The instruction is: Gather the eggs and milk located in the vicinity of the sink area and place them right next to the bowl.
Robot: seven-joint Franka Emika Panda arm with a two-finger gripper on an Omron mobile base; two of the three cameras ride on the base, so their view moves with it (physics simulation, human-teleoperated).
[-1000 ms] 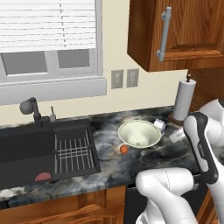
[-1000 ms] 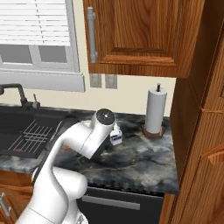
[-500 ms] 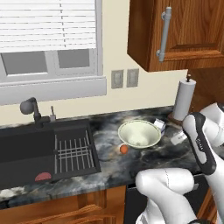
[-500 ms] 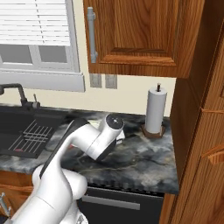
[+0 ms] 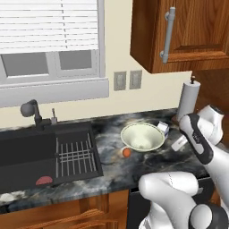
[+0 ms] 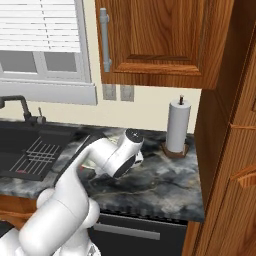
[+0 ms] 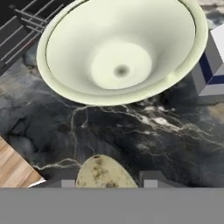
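My gripper [image 7: 109, 181] is shut on a pale speckled egg [image 7: 103, 173] held between its dark fingertips [image 7: 151, 178], low over the marble counter. The pale greenish bowl [image 7: 118, 52] lies just beyond it, empty and upright. The milk [image 7: 212, 65], a white carton with a blue patch, stands at the bowl's side. In the left base view my white hand [image 5: 179, 143] hangs just right of the bowl [image 5: 142, 136], with the milk [image 5: 163, 129] behind it. A second, orange egg [image 5: 127, 152] rests on the counter at the bowl's front left.
The black sink [image 5: 27, 156] with its wire rack [image 5: 74, 156] and dark faucet [image 5: 31, 109] lies left of the bowl; a flat red piece [image 5: 44, 180] sits in it. A paper-towel roll [image 5: 188, 100] stands at the back right, under a wooden cabinet [image 5: 179, 31].
The arm has swung slightly to the right with the egg still in the gripper. The bowl, milk and orange egg have stayed put.
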